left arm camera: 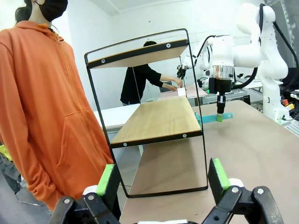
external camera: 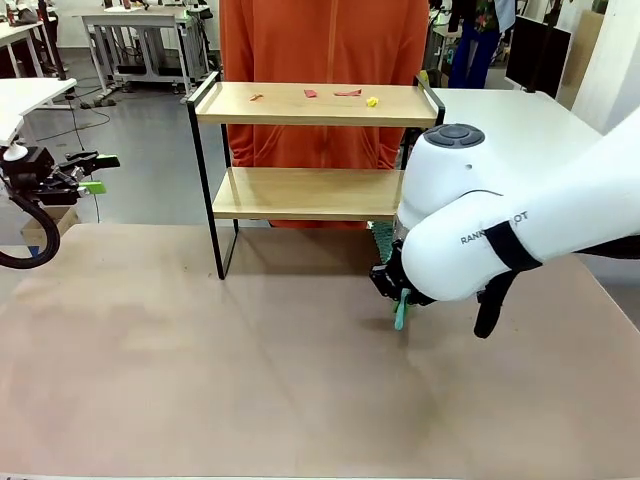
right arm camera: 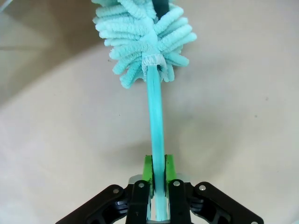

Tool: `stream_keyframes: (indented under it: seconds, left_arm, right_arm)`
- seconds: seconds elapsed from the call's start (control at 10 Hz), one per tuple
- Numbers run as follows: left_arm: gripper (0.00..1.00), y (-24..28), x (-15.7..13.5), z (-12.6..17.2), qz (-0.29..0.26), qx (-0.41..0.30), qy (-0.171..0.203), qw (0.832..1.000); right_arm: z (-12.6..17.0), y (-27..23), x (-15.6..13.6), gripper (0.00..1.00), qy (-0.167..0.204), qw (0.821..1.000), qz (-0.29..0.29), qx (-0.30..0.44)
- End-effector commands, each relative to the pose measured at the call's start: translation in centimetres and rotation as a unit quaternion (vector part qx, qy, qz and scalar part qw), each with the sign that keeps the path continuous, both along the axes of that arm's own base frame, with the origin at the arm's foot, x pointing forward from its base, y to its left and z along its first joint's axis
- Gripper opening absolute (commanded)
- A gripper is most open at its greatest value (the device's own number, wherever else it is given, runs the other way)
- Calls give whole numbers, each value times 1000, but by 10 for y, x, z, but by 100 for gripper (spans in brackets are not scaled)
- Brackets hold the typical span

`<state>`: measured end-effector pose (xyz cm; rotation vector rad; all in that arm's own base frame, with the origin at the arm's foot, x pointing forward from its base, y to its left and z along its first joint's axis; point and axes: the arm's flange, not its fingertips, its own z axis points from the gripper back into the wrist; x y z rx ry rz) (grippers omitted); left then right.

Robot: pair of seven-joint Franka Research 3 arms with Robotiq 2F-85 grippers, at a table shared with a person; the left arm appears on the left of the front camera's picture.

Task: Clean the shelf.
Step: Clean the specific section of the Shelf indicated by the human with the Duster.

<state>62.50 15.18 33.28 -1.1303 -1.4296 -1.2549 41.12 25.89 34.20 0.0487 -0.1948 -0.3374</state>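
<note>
The shelf [external camera: 310, 105] stands at the table's far middle, a two-tier rack of light wood in a black frame. Small red and yellow scraps [external camera: 348, 93] lie on its top board. My right gripper [right arm camera: 159, 173] is shut on the handle of a teal duster [right arm camera: 142, 35], whose fluffy head points away from the wrist. In the front view this gripper [external camera: 398, 292] hangs just above the table by the shelf's right leg. My left gripper [left arm camera: 162, 178] stands open with nothing between its fingers, off the table's left side [external camera: 92, 172]. The shelf [left arm camera: 159, 119] is seen end-on in the left wrist view.
A person in an orange hoodie [external camera: 320, 40] stands right behind the shelf. The brown table top [external camera: 260, 380] stretches wide in front of it. A white table [external camera: 510, 115] adjoins at the back right. My right arm's bulky white link [external camera: 500, 220] covers the shelf's right end.
</note>
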Motion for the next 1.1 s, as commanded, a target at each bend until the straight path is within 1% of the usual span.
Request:
stream_keyframes:
  seconds: [0.0, 0.1, 0.5, 0.6, 0.7, 0.8, 0.9, 1.0]
  left_arm:
    - [100, -1, -3, 2, 0, 6, -6, 1000]
    - [100, -1, -3, 2, 0, 6, -6, 1000]
    - [100, -1, -3, 2, 0, 6, -6, 1000]
    - [100, -1, -3, 2, 0, 6, -6, 1000]
    - [100, -1, -3, 2, 0, 6, -6, 1000]
    - [100, -1, -3, 2, 0, 6, -6, 1000]
    - [100, -1, -3, 2, 0, 6, -6, 1000]
    - [100, -1, -3, 2, 0, 6, -6, 1000]
  right_arm:
    - [9, 0, -18, 13, -47, 999, -7, -18]
    - [0, 0, 0, 13, 0, 1000, 0, 0]
    - [0, 0, 0, 13, 0, 1000, 0, 0]
    - [-1, 1, -5, 13, -6, 1000, 8, -5]
    - [4, -8, -14, 13, -41, 999, 14, -4]
    - [12, -18, -21, 13, -69, 997, 25, -10]
    - [22, -27, -28, 13, -92, 995, 46, -9]
    - [29, -32, -32, 13, -104, 993, 56, -16]
